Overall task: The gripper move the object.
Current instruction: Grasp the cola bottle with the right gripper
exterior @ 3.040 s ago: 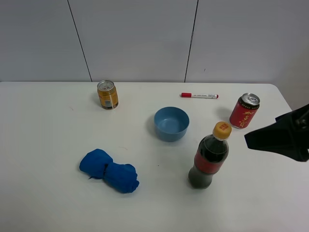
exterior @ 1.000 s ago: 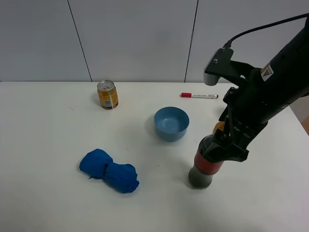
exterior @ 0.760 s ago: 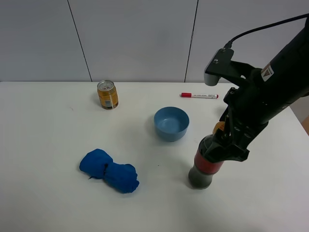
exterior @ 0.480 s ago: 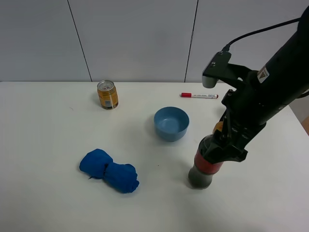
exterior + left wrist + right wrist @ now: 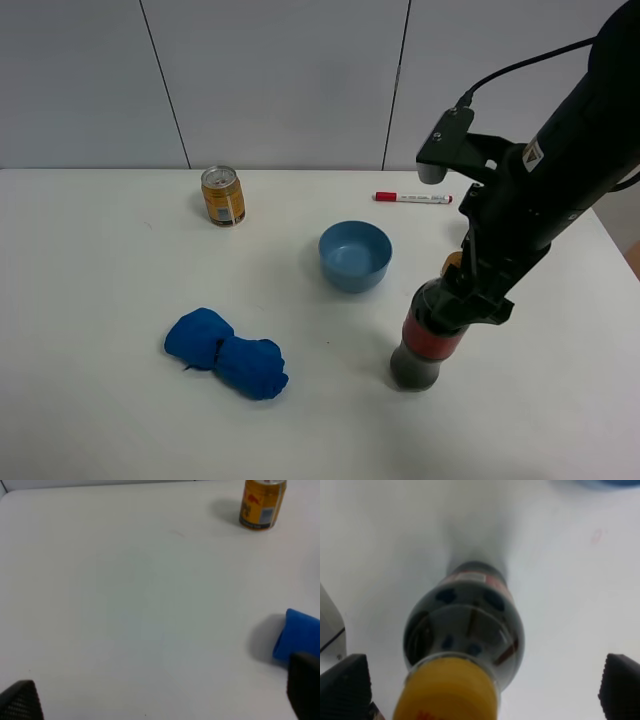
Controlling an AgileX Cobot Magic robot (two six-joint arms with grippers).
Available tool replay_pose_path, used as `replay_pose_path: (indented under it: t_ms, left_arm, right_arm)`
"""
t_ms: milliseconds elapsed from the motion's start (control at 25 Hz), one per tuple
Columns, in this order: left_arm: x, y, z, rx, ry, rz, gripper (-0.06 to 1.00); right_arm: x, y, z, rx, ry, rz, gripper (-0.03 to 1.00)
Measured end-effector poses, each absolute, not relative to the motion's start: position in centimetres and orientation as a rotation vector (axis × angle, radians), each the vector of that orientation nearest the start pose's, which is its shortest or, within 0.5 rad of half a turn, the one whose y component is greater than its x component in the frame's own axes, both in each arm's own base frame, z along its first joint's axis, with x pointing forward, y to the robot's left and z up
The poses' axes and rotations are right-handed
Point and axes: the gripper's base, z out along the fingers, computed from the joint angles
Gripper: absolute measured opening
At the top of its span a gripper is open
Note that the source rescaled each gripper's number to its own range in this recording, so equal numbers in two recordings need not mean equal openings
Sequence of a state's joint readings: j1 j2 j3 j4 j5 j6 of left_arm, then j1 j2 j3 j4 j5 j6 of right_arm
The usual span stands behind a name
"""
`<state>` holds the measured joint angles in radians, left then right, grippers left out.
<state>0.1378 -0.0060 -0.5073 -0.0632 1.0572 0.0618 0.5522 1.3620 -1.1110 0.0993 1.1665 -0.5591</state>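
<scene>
The cola bottle (image 5: pixel 428 345) stands upright on the white table (image 5: pixel 100 300), right of centre, with its red label and yellow-orange cap (image 5: pixel 451 263) partly showing. My right gripper (image 5: pixel 468 298) hangs over the bottle's neck and shoulder. In the right wrist view the bottle (image 5: pixel 465 620) is seen from above, with its cap (image 5: pixel 447 692) between the two black fingertips (image 5: pixel 345 687), which stand wide apart on either side, so the right gripper (image 5: pixel 482 687) is open. My left gripper (image 5: pixel 160 695) is open and empty over bare table.
A blue bowl (image 5: pixel 355 255) stands left of the bottle. A blue cloth (image 5: pixel 225 352) lies at the front left, an orange-yellow can (image 5: pixel 223 195) at the back left, a red marker (image 5: pixel 412 198) at the back. My right arm hides the red can.
The right arm came in from the right edge and now stands over the bottle's top; in the last second it shifted only slightly. The bottle has not moved.
</scene>
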Motion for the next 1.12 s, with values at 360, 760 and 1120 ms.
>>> replay_pose_path:
  t_ms: [360,760,1120]
  left_arm:
    - [-0.6,-0.6,28.0,-0.074,2.025,0.051,1.0]
    - [-0.6,-0.6,28.0,-0.074,2.025,0.051,1.0]
    - [-0.6,-0.6,28.0,-0.074,2.025,0.051,1.0]
  right_arm:
    - [21.0,15.3,32.9,-1.469,2.416,0.257,0.85]
    - [20.6,17.3,31.5,-1.568,2.436,0.141,0.85]
    - [20.8,17.1,31.4,-1.494,2.486,0.102,0.85]
